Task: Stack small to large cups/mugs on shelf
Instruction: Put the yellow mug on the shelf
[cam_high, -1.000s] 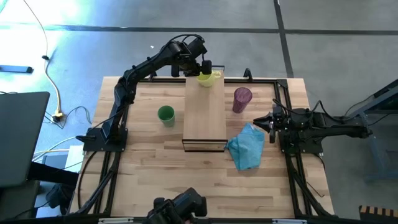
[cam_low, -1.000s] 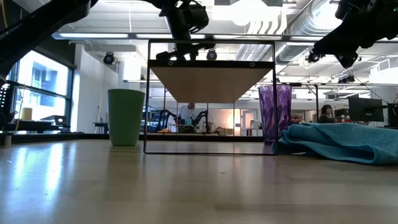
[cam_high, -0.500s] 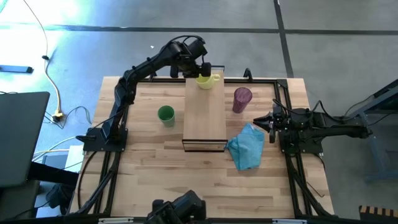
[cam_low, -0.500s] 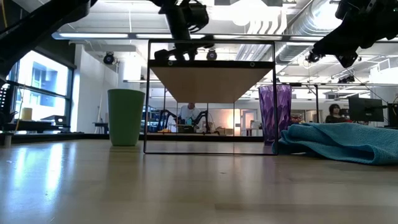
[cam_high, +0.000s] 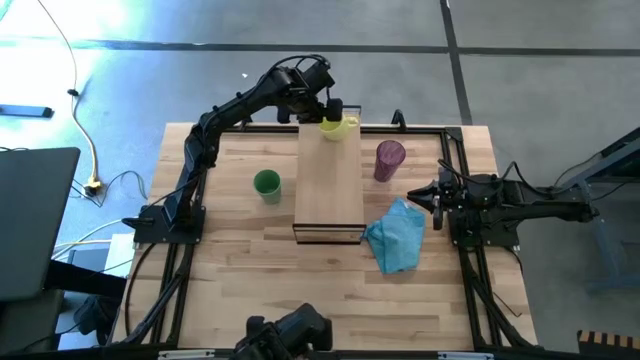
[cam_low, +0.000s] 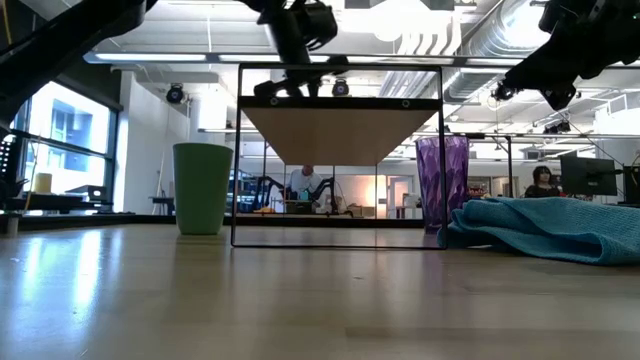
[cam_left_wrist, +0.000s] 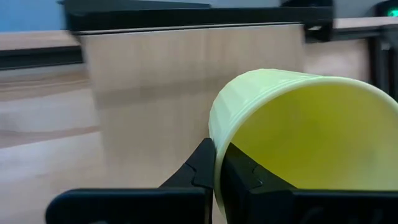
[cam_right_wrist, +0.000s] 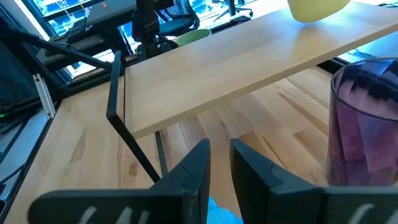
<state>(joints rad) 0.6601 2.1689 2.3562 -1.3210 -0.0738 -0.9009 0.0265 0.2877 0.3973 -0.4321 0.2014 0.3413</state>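
The yellow mug (cam_high: 338, 125) is at the far end of the shelf (cam_high: 329, 185), held by my left gripper (cam_high: 327, 108), which is shut on it. In the right wrist view the mug (cam_right_wrist: 316, 9) shows low over the board (cam_right_wrist: 249, 59). The small green cup (cam_high: 266, 184) stands upright on the table left of the shelf. The purple tumbler (cam_high: 389, 160) stands upright right of it. My right gripper (cam_high: 420, 197) waits slightly open, raised above the table near the table's right side, between the tumbler and the blue cloth (cam_high: 397, 236). My left gripper pinches the yellow mug's wall at the rim (cam_left_wrist: 216, 144), one finger (cam_left_wrist: 200, 169) outside and one (cam_left_wrist: 244, 179) inside the mug. It comes from above, slanting in from the table's far left. The mug sits tilted in the hold; whether its base touches the shelf I cannot tell.
The blue cloth lies crumpled on the table by the shelf's near right corner. A black frame (cam_high: 452, 150) runs around the tabletop. The near half of the shelf board is bare wood. People and desks show in the room beyond the table (cam_low: 540, 180).
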